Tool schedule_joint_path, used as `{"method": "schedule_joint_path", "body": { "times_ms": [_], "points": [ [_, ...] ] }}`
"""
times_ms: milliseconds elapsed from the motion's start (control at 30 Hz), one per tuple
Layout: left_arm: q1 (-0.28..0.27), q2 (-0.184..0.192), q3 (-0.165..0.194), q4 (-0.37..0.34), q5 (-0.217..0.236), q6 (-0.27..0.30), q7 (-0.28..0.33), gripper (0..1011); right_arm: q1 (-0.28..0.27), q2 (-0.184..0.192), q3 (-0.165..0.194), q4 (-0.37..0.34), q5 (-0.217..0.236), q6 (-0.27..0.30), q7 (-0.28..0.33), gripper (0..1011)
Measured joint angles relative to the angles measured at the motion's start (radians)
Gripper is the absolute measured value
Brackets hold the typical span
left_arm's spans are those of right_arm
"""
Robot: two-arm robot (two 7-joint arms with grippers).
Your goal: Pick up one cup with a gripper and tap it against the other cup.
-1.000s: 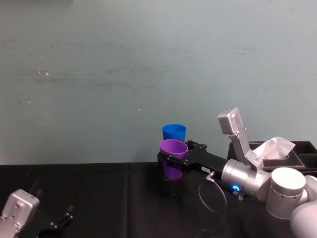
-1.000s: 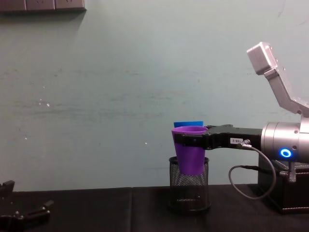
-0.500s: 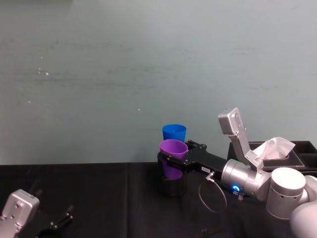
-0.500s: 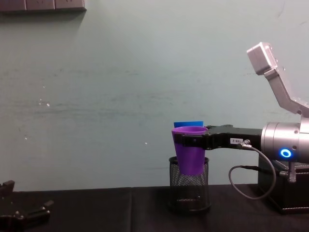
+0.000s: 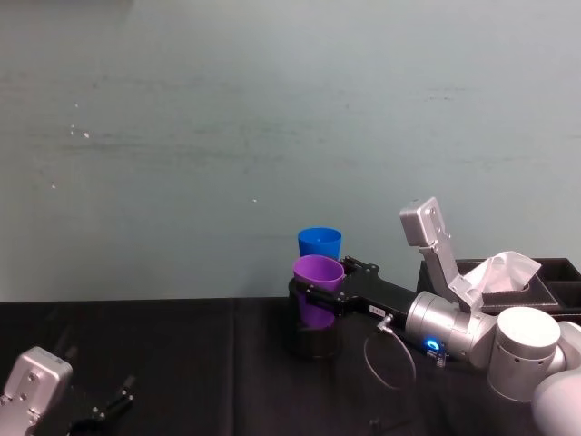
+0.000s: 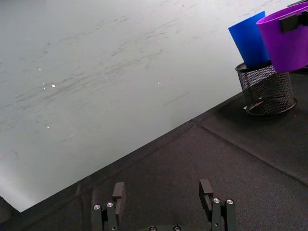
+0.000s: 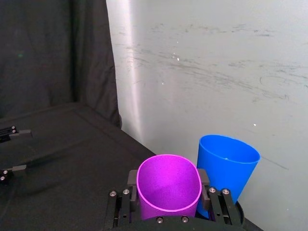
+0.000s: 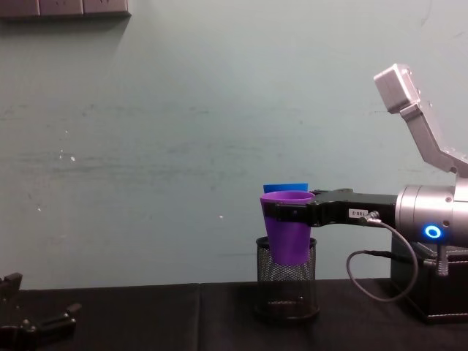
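- Pale green wall (image 5: 272, 109) is filling the background, and black cloth is covering the table (image 5: 182, 363) below it.
- The right gripper (image 5: 322, 283) is reaching in from the right side, and its two flat black jaws are pressing on opposite sides of the purple cup (image 5: 318, 271) just under the rim. It is holding the cup upright, clear of the cloth.
- The blue cup (image 5: 320, 243) is sitting just past the gripper's tips, right behind the purple cup. I cannot tell whether the two cups are touching.
- Directly under the gripper's tips, a black mesh pen holder (image 8: 287, 292) is standing on the cloth, and in the chest view the purple cup's base is hanging in front of its upper part.
- From the side, the chest view is showing only a sliver of the blue cup's top above the purple rim. It is also showing a small white label (image 8: 358, 213) on the gripper body and a cable (image 8: 373, 274) looping down behind it.
- From above, the right wrist view is looking into both cup mouths, and the purple rim is appearing as an oval between the jaws.
- From its angle, the left wrist view is showing the blue cup's foot resting on top of the mesh holder.
- The left gripper (image 6: 162, 190) is resting low, well apart from the right gripper, with its fingers (image 6: 118, 190) spread wide over bare cloth.
- Behind the right gripper's wrist, a black tissue box (image 5: 545, 289) is standing with white tissue sticking up.
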Motion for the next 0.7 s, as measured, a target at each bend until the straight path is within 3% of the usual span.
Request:
{"method": "schedule_joint_path", "body": {
  "times_ms": [700],
  "points": [
    [0.0, 0.0, 0.0, 0.0, 0.0, 0.0, 0.0, 1000, 0.0, 0.0, 0.0, 0.0, 0.0, 0.0, -0.001, 726]
  ]
}}
